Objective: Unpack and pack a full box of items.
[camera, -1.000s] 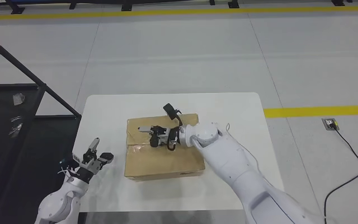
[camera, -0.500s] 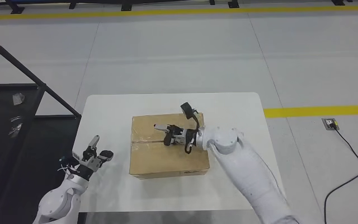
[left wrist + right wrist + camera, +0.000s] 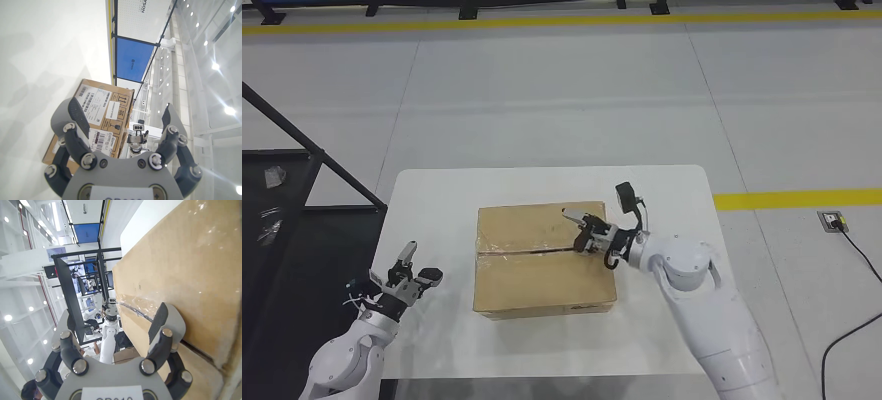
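Note:
A closed brown cardboard box (image 3: 542, 262) sits mid-table, with clear tape along its centre seam (image 3: 132, 308). My right gripper (image 3: 582, 232) is open over the seam at the box's right end. In the right wrist view, one finger pad (image 3: 159, 321) lies close above the box top (image 3: 179, 275). My left gripper (image 3: 407, 272) is open with nothing in it, by the table's front left corner and apart from the box. Between its fingers, the left wrist view shows the labelled side of the box (image 3: 102, 108) and the right gripper (image 3: 138, 136) beyond it.
The white table (image 3: 662, 190) has bare surface all around the box. A black metal frame (image 3: 282, 190) stands off the table's left side. A yellow floor line (image 3: 792, 197) runs to the right.
My right gripper has slid rightwards along the box top, from left of centre to the right end. The box turned slightly square to the table. The left gripper has hardly shifted.

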You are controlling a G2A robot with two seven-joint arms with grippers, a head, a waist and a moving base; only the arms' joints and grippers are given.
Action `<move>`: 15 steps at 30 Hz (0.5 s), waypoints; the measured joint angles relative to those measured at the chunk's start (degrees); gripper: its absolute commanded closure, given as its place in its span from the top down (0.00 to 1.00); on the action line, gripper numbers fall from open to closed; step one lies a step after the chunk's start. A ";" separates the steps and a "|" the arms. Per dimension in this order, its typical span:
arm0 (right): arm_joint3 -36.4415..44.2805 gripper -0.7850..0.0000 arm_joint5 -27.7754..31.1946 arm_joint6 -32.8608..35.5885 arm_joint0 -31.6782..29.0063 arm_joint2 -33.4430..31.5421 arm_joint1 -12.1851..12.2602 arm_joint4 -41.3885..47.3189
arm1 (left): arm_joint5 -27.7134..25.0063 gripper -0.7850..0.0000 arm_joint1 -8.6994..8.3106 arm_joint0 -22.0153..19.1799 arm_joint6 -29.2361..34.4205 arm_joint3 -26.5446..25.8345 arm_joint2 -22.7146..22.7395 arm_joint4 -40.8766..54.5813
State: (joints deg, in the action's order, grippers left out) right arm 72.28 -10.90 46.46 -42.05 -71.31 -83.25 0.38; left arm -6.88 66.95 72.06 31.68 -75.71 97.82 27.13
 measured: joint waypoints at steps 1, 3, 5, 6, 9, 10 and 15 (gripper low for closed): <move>0.17 1.00 0.41 -0.45 -0.26 -0.51 0.11 0.51 | -0.05 1.00 -0.01 -0.03 -0.04 0.01 0.00 0.07; 0.15 1.00 0.57 -1.99 -0.54 -1.35 0.30 0.54 | -0.10 1.00 -0.03 -0.04 -0.09 0.01 -0.04 0.11; 0.26 1.00 0.58 -3.60 -0.85 -1.96 0.43 0.75 | -0.11 1.00 -0.06 -0.06 -0.11 0.00 -0.09 0.16; 0.27 1.00 0.83 -3.94 -0.98 -2.24 0.48 1.16 | -0.12 1.00 -0.07 -0.06 -0.07 -0.01 -0.11 0.21; 0.01 1.00 2.50 -5.52 -1.37 -3.32 0.64 2.72 | -0.18 1.00 -0.11 -0.03 -0.07 0.08 -0.11 0.25; -0.01 1.00 3.50 -5.93 -1.50 -3.33 0.64 3.13 | -0.20 1.00 -0.13 -0.01 -0.13 0.14 -0.08 0.28; -2.04 1.00 4.53 -6.71 -0.38 -1.23 0.31 3.74 | -0.25 1.00 -0.20 0.08 -0.16 0.19 -0.01 0.56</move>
State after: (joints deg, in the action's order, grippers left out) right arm 70.24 -6.37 39.75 -42.43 -72.54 -82.94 4.13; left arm -7.14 66.75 72.14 31.52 -75.52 97.82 27.69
